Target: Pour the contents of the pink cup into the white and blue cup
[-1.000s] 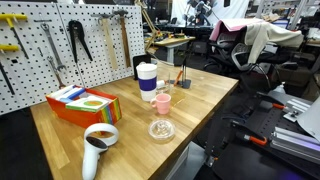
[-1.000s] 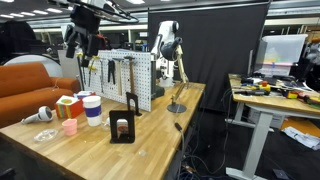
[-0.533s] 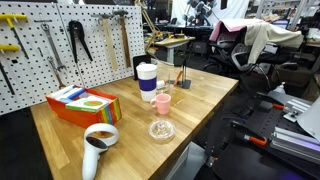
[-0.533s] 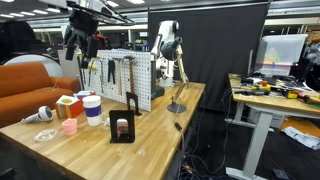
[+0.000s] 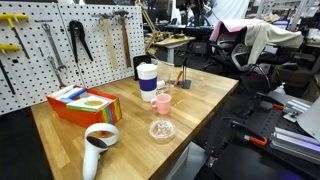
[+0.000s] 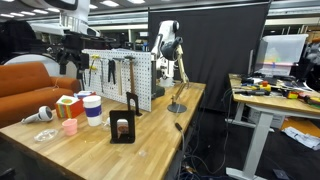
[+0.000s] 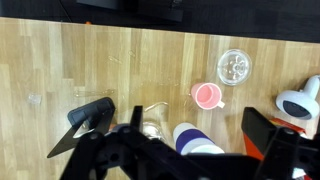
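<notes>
The small pink cup [image 5: 161, 103] [image 6: 70, 127] [image 7: 207, 96] stands on the wooden table, right beside the taller white and blue cup [image 5: 147, 78] [image 6: 92, 108] [image 7: 195, 141]. My gripper [image 6: 68, 60] hangs high above the table's pegboard end, well clear of both cups. In the wrist view the gripper [image 7: 197, 113] looks straight down, its dark fingers [image 7: 138, 120] spread wide on either side of the two cups far below. It is open and holds nothing. The pink cup is empty.
A flat clear glass dish [image 5: 161, 130] [image 7: 235, 66] lies near the front edge. Beside it are a white round device [image 5: 98, 140] [image 7: 297, 103] and a colourful box [image 5: 85, 103]. A black stand [image 6: 123, 125] [image 7: 92, 118] is close to the cups, and a pegboard [image 5: 60, 40] with tools backs the table.
The arm has swung to the left and lower in the exterior view that shows it, and the gripper has turned. The jaws have stayed open. The cups have not moved.
</notes>
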